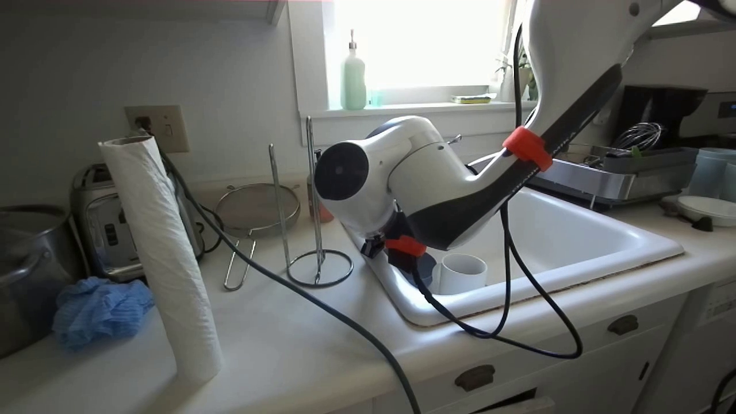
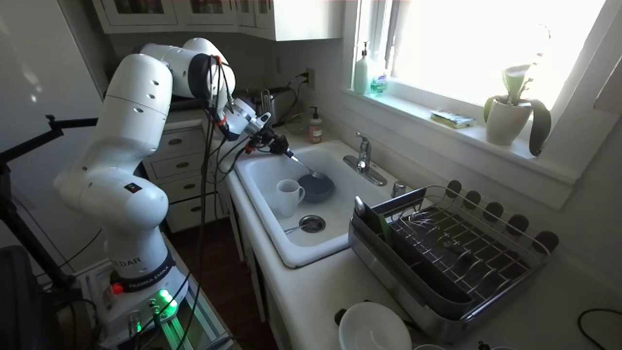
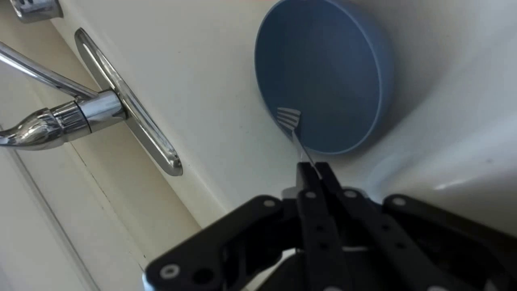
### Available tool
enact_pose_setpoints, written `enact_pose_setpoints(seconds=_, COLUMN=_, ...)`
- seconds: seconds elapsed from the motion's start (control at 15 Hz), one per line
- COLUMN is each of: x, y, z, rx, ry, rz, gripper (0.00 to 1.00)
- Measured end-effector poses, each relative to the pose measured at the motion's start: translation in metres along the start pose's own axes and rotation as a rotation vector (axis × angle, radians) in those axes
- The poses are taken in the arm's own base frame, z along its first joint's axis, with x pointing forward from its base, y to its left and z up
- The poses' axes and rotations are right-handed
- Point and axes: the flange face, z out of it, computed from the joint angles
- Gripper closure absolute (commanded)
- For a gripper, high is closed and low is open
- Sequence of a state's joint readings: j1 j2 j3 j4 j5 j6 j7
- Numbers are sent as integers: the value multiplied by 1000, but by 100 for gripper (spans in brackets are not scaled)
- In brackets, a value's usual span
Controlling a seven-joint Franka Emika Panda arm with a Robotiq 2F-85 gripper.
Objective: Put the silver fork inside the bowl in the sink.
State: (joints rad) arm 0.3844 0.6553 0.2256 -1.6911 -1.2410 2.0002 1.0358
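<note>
- The tool (image 3: 314, 167) has its fingers drawn together on the handle of the silver fork (image 3: 295, 136), with barely a gap between them.
- In the wrist view the tool comes in from six o'clock, and the fork points from its tips toward eleven.
- There the tines overlap the blue bowl (image 3: 329, 74) just inside its rim, at about seven o'clock; whether they touch it, I cannot tell.
- The bowl sits in the white sink (image 2: 306, 253). Seen in an exterior view, the fork slants down toward four o'clock, tines at the bowl's twelve o'clock edge.
- A white mug (image 2: 287, 197) stands upright just beside the bowl, between eight and nine o'clock from it.
- The drain (image 2: 312, 224) lies at six o'clock from the bowl; a metal utensil (image 2: 294, 229), its kind too small to tell, reaches out from it toward about eight.
- The chrome faucet (image 2: 363, 158) stands at two o'clock from the bowl.
- On the counter (image 2: 316, 291), the dish rack (image 2: 384, 272) is beside the sink, at four o'clock.
</note>
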Motion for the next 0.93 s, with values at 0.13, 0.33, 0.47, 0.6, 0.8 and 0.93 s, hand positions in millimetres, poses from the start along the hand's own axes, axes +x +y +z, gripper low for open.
enact_pose_setpoints(seconds=0.13, x=2, y=3, z=5, rx=-3, ry=-2, rz=21, gripper=99)
enact_pose_setpoints(seconds=0.33, x=3, y=7, z=11, rx=-9, ry=-9, rz=42, gripper=99)
enact_pose_setpoints(seconds=0.47, x=3, y=8, z=12, rx=-8, ry=-11, rz=49, gripper=99)
enact_pose_setpoints(seconds=0.6, x=3, y=9, z=13, rx=3, ry=-11, rz=61, gripper=99)
enact_pose_setpoints(seconds=0.8, x=5, y=13, z=18, rx=27, ry=-7, rz=81, gripper=99)
enact_pose_setpoints(seconds=0.93, x=5, y=18, z=21, rx=57, ry=0, rz=107, gripper=99)
